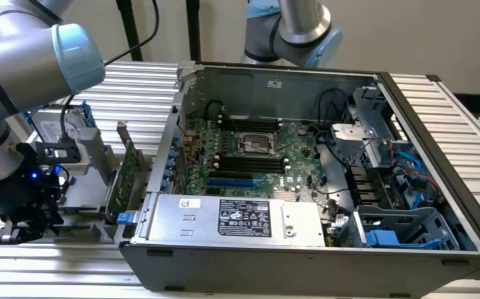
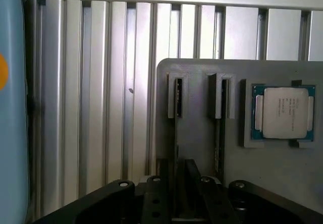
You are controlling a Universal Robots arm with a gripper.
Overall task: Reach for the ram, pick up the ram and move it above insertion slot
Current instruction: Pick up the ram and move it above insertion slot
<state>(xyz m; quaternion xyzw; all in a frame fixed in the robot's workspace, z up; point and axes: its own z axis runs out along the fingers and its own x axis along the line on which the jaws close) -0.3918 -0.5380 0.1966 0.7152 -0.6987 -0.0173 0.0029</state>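
**Item:** ram (image 2: pixel 177 98), a thin stick standing on edge in one of two grooves of a grey holder (image 2: pixel 197 133) on the slatted desk (image 2: pixel 101 108).

**Neighbours:** a second stick (image 2: pixel 221 133) stands in the adjoining groove, and a processor (image 2: pixel 285 112) sits in its recess just beside that.

**Tool** (image 2: pixel 179 201): low over the holder and lined up with the ram's edge, which runs in beneath it. I cannot tell whether it has hold of the stick.

**Position:** the holder lies off the exterior view's left of the open computer case (image 1: pixel 307 156), near an upright expansion card (image 1: pixel 123 180). The ram is well apart from the motherboard's memory slots (image 1: pixel 249 165).

**Step, as judged:** the reach looks complete and the pick-up is in hand — the ram is seated in its groove, not yet lifted.

**Requirement:** probably a centred grip on the flat faces and a straight pull along the groove — any tilt could bind the stick or disturb its neighbour.
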